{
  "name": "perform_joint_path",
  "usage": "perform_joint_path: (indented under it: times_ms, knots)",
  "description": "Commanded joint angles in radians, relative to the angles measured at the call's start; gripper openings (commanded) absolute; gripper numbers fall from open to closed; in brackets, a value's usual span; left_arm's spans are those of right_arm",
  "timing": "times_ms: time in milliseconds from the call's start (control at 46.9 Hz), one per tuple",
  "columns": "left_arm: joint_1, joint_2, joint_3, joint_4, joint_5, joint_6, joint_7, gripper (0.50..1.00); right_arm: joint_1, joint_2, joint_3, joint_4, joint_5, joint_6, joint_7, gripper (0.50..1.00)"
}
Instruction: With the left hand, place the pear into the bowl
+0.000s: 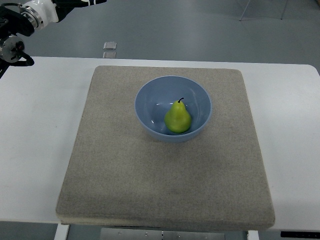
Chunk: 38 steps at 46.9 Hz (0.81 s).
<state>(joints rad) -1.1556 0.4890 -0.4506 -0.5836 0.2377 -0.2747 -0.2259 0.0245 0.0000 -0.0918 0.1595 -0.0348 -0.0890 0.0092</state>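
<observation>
A green pear (178, 119) with a dark stem stands upright inside the light blue bowl (150, 100). The bowl sits on the grey mat (125, 170) near its far middle. My left hand (14, 42) is at the top left corner of the view, far from the bowl, over the table's far left edge. It holds nothing. Only part of the hand shows, with its wrist to the left of it. The right arm does not show.
The grey mat lies on a white table (35, 150). A small silver object (110, 45) lies on the floor beyond the table's far edge. White legs of some furniture (260, 10) stand at the top right.
</observation>
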Motion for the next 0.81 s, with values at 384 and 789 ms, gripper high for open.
perform_joint_path:
  times_ms: [384, 789]
  knots:
    - [0.194, -0.05, -0.076, 0.073, -0.293, -0.228, 0.036, 0.994, 0.0, 0.0, 0.001, 0.0, 0.001, 0.0, 0.0, 0.924]
    - [0.189, -0.055, -0.114, 0.1, -0.531, -0.302, 0.303, 0.994, 0.0, 0.0, 0.003, 0.0, 0.001, 0.0, 0.0, 0.924]
